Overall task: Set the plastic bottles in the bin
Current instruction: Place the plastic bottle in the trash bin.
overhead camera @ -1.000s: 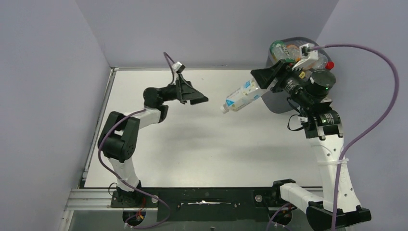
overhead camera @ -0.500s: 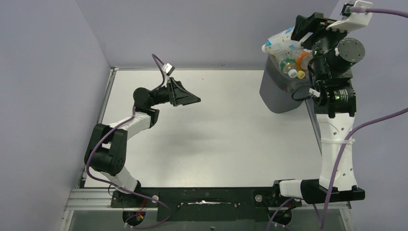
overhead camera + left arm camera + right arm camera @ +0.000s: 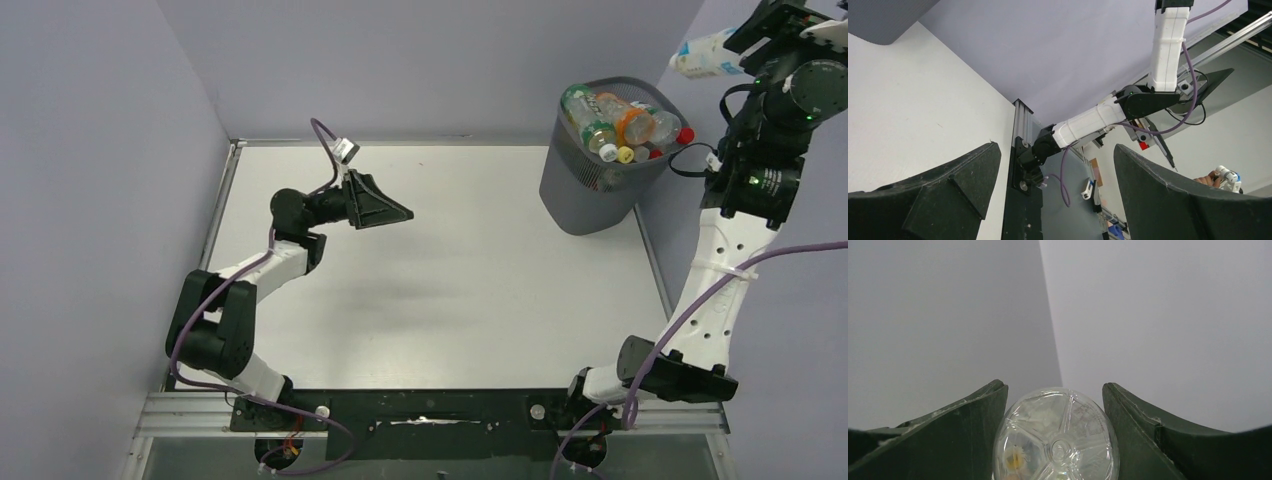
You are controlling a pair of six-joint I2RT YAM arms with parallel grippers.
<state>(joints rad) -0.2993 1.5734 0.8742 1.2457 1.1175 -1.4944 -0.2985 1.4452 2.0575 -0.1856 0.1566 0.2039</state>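
My right gripper (image 3: 742, 42) is raised high at the far right, above and to the right of the bin, shut on a clear plastic bottle (image 3: 702, 55) with a white and blue label. In the right wrist view the bottle's clear ribbed base (image 3: 1055, 440) fills the gap between the two dark fingers (image 3: 963, 435). The dark grey mesh bin (image 3: 580, 195) stands at the table's far right corner, holding several bottles (image 3: 620, 120) with orange, green and red parts. My left gripper (image 3: 400, 213) hovers over the left-middle of the table, open and holding nothing (image 3: 1056, 147).
Purple-grey walls close in the table on the left, far and right sides. The right arm's column (image 3: 715, 290) rises along the right table edge. A black rail (image 3: 430, 410) runs along the near edge. No bottle lies on the white tabletop (image 3: 450, 290).
The right arm swung the bottle from over the table, up past the bin, to high at the far right. The left arm drifted slightly left, its gripper still open.
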